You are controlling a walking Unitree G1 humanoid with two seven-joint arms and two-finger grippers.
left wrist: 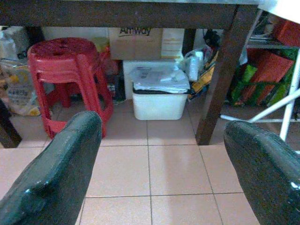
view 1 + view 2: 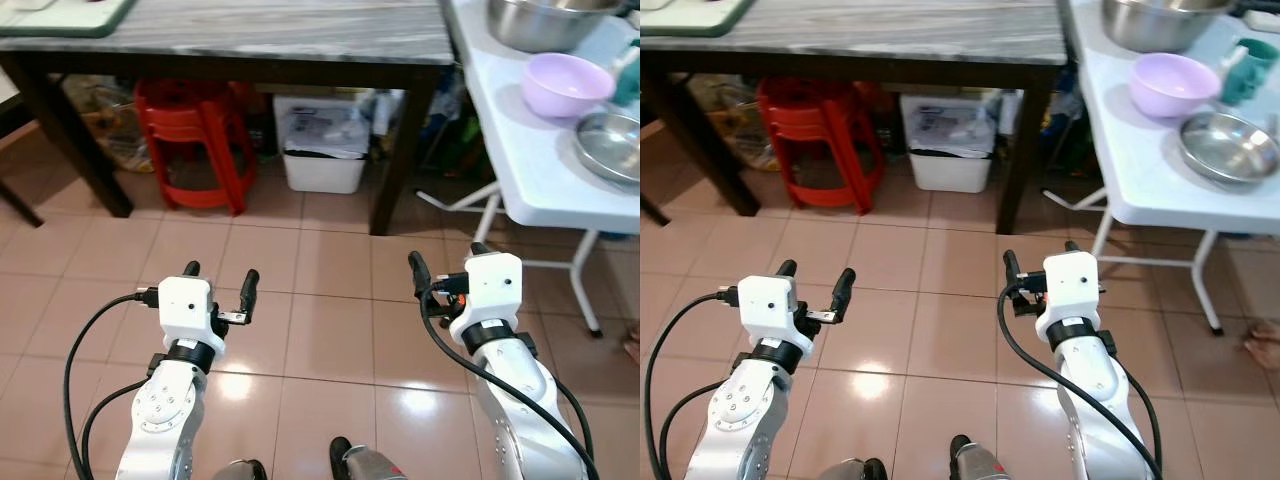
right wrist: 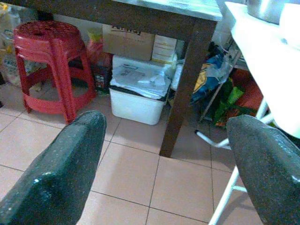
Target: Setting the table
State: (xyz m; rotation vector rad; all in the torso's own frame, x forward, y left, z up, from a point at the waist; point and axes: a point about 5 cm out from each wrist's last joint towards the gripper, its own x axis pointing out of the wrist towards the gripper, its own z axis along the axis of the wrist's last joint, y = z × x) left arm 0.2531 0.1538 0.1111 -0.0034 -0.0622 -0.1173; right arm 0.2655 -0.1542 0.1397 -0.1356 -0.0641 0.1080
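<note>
A lilac bowl, a shallow steel dish, a large steel bowl and a teal cup stand on the white folding table at the right. My left gripper hovers open and empty over the tiled floor, well short of both tables. My right gripper is open and empty too, held level with the left one, just left of the white table's near corner. In the left wrist view the black fingers stand wide apart, and the right wrist view shows the same of its fingers.
A dark table with a marble top stands ahead, a green board on its far left. Under it are stacked red stools, a white bin and boxes. The white table's legs reach the floor at the right.
</note>
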